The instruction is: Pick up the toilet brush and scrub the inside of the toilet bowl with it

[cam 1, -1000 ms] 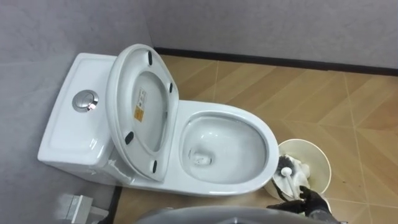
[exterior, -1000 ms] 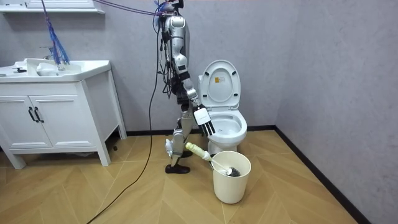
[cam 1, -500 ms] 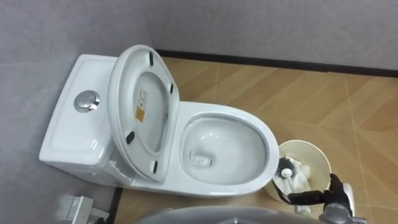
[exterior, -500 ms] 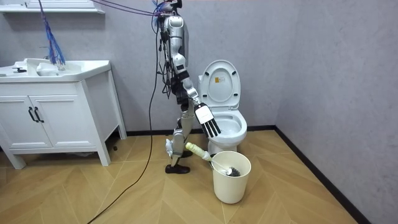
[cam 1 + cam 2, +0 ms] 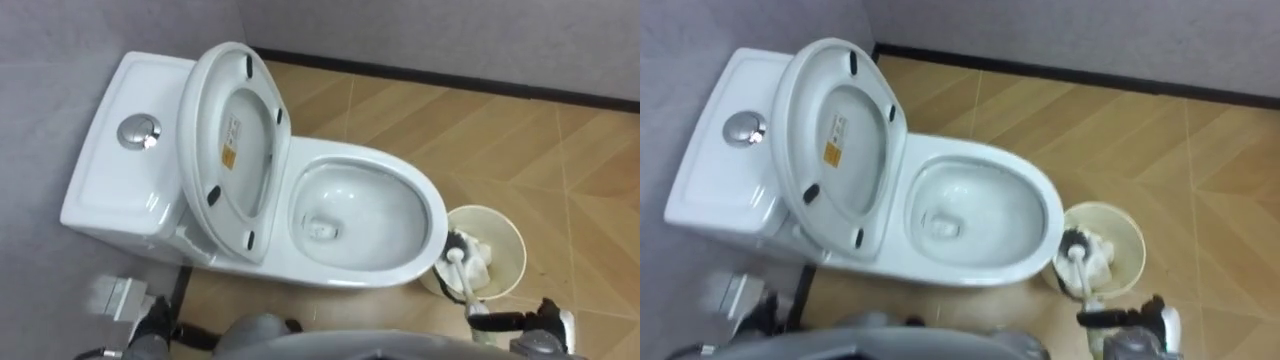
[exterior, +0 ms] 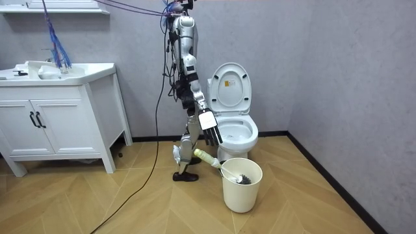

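The white toilet [image 5: 365, 215] stands with its seat and lid [image 5: 232, 150] raised against the tank [image 5: 120, 160]. The toilet brush [image 5: 462, 270] leans in a cream bucket [image 5: 510, 235] on the floor to the right of the bowl. Its pale handle [image 6: 205, 156] sticks out over the rim toward me. My right hand [image 6: 209, 123] hangs above that handle with straight fingers pointing down, apart from the brush. It also shows at the lower right edge [image 5: 545, 325]. A dark shape at the lower left edge [image 5: 150, 322] looks like my left hand.
I stand beside the toilet, facing it, with the bucket [image 6: 242, 188] at my right foot. The grey wall is behind the tank. A white vanity cabinet [image 6: 58, 117] stands at the room view's left. A small white fitting [image 5: 118, 296] is on the wall near the tank.
My right hand swung out toward the bowl and came back closer to my leg. The head camera shifted a little. The brush and bucket stayed put.
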You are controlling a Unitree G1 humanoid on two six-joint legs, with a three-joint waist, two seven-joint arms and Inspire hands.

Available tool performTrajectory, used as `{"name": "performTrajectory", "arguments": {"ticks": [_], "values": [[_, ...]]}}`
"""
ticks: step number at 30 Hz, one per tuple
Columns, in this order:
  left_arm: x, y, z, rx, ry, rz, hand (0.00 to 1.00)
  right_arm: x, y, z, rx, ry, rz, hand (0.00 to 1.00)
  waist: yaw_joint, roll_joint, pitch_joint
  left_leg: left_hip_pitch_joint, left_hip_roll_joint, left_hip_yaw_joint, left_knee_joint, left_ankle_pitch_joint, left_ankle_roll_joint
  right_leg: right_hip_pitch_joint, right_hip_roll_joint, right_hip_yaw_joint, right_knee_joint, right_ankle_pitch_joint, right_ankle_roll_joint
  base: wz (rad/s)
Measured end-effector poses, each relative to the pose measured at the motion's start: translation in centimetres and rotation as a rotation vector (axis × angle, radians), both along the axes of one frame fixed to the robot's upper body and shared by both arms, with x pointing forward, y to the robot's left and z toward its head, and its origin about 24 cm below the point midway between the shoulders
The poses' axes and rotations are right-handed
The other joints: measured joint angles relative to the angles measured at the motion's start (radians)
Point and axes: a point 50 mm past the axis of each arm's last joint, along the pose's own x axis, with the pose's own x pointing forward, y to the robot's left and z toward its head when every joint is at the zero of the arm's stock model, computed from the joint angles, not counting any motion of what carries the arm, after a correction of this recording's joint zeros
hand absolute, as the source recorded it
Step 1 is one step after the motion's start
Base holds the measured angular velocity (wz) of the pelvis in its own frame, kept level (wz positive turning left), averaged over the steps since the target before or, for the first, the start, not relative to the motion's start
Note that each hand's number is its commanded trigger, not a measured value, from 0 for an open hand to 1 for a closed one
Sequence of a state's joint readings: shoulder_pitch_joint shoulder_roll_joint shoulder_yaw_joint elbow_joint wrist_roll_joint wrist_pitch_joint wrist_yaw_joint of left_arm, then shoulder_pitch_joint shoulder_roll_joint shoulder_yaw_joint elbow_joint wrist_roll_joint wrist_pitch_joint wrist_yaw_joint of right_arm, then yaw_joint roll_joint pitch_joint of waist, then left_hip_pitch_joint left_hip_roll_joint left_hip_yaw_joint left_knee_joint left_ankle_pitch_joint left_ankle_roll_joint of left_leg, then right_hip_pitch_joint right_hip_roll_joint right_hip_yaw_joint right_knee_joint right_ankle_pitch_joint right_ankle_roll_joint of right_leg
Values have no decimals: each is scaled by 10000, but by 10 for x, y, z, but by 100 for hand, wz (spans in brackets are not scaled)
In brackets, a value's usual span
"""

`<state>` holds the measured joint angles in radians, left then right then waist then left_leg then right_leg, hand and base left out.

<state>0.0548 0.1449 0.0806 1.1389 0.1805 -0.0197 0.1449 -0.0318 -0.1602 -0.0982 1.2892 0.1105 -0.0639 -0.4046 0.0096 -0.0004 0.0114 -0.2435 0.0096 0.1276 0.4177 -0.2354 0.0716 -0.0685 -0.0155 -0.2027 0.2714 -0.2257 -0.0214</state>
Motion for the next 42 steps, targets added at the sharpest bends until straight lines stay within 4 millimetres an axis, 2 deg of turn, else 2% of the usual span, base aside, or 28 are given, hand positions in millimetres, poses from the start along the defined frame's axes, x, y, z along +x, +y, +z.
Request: {"name": "performTrajectory", "arguments": {"ticks": [1,6,8,11,13,15,16,19,21,26,31,42], "values": [[9,-1,2,-131,-321,257,0,7,1,1,126,-198,-328,0,-11,74,34,-363,5,-77,155,5,23,-416,0,-102,310,-38,-7,6],[45,-7,10,-623,-1462,744,0,36,3,7,185,-652,-420,0,51,101,88,-1994,-66,-169,1013,100,218,-2352,-221,-108,1848,-408,-10,5],[56,-10,13,-701,-1725,669,0,47,3,11,172,-917,-407,0,44,106,109,-2644,-86,-200,1378,135,280,-3065,-319,-113,2417,-554,-12,4],[76,-19,19,-845,-2126,98,0,68,0,20,181,-1497,-841,0,215,165,175,-3723,-101,-237,1912,185,381,-4240,-445,-124,3233,-713,-13,7],[91,-27,25,-958,-2546,-304,0,82,-5,27,243,-1848,-1240,0,223,136,219,-4406,-288,-242,1978,414,442,-5114,-679,-98,3821,-782,0,16],[100,-31,30,-1058,-2933,-478,0,91,-12,34,138,-2020,-1292,0,233,124,227,-4913,-396,-233,2046,552,470,-5716,-858,-83,4182,-802,-1,13],[109,-33,35,-1085,-3251,-664,0,98,-15,38,73,-2144,-1252,0,232,55,276,-5233,-452,-204,2153,607,497,-6131,-946,-61,4479,-865,-16,10],[128,-41,46,-1226,-3808,-1114,0,111,-25,49,-105,-2483,-1179,0,253,-12,359,-5963,-563,-210,2563,628,520,-6948,-1139,-33,5174,-1040,-22,10],[137,-48,52,-1324,-4161,-1464,0,115,-31,54,-260,-2601,-1013,0,252,-10,370,-6374,-589,-205,2749,637,524,-7383,-1220,-25,5439,-1120,-97,4],[148,-60,63,-1569,-4802,-2053,0,126,-36,63,-758,-2641,-461,0,267,6,389,-7266,-582,-195,3101,655,524,-8242,-1243,-7,5899,-1158,-147,1],[155,-69,72,-1684,-5243,-2583,0,134,-42,72,-1136,-2822,-53,0,269,22,410,-7939,-609,-172,3583,612,513,-8938,-1386,-14,6549,-1436,-267,7],[161,-67,84,-1596,-5856,-3006,0,136,-53,79,-1735,-2741,577,0,294,23,407,-8985,-496,-225,4421,437,298,-9933,-1560,-184,7506,-1785,-647,5]]}}
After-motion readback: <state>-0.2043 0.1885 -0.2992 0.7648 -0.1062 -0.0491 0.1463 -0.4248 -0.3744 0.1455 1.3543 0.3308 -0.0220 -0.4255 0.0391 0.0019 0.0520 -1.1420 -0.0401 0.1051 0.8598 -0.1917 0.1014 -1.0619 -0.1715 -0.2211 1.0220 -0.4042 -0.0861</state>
